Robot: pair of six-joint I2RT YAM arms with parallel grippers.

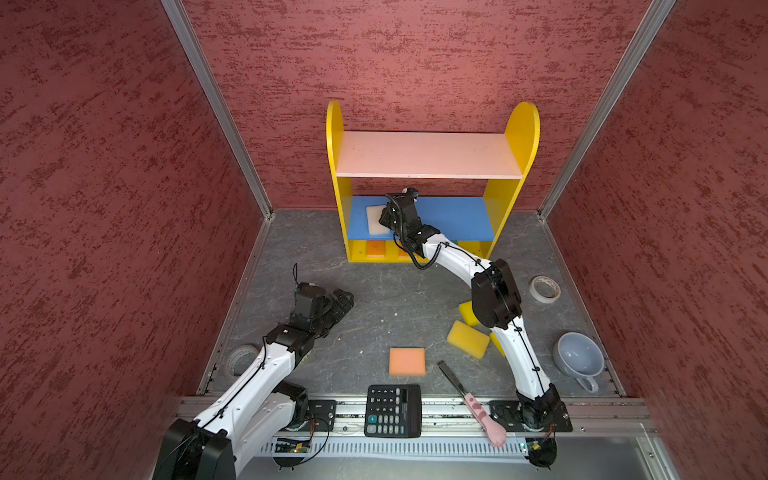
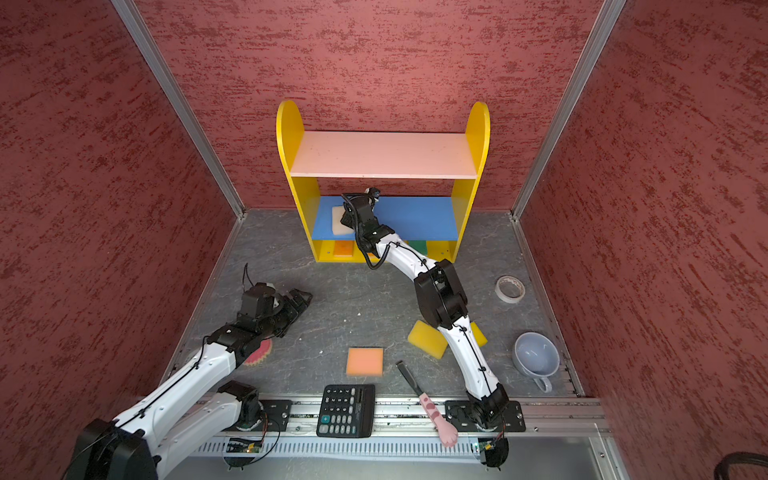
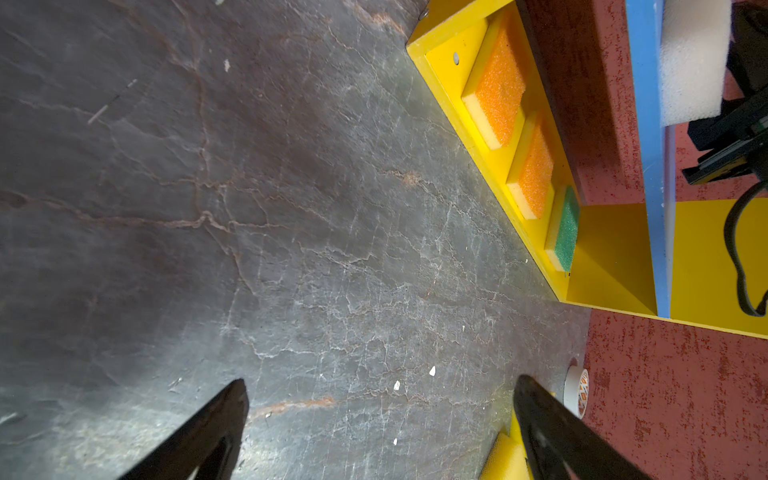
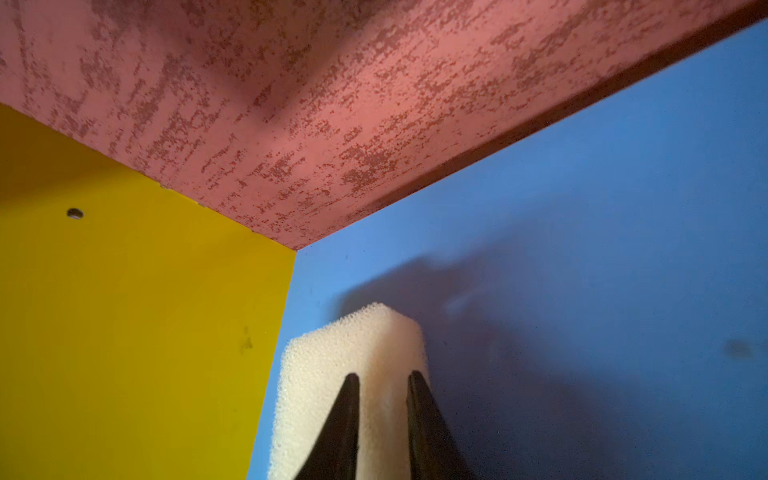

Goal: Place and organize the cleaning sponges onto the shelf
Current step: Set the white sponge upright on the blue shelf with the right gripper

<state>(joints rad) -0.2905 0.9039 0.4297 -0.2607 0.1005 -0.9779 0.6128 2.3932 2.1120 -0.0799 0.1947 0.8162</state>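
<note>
Robot lab test booth
Red textured panels (image 1: 415, 62) in aluminium framing (image 1: 218, 108) box in a grey stone-look counter (image 1: 374, 299). In front of the shelf (image 1: 334, 141), two white arms (image 1: 249, 382) are bolted to a metal rail (image 1: 602, 409) with bare circuit boards (image 1: 291, 448).

Both top views are looking steeply down from high above the robot's own side. They are facing the back wall (image 1: 415, 62) and taking in the whole floor (image 1: 374, 299) and the shelf (image 1: 524, 137). The left wrist camera is skimming low over the floor, facing the shelf's bottom tier from well off. The right wrist camera is sitting very close inside the middle tier, facing its corner. All 4 views are sharing the white sponge (image 4: 332, 345).
</note>
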